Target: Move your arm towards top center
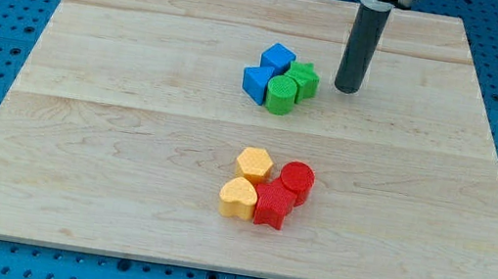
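1. You are aiming for the top centre of the bench [143, 54], which is lying up and to the view's left of the tool [345, 90].
2. The tool, a bare rod, is holding nothing and standing just right of the green star block [304, 78].
3. Sweeping straight left, you are risking scattering the green cylinder [281, 95] and blue blocks [267, 71].

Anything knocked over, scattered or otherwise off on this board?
Nothing stands out. The blue and green blocks sit in one tight cluster, the yellow and red blocks in another, and my tip rests right of the upper cluster, apart.
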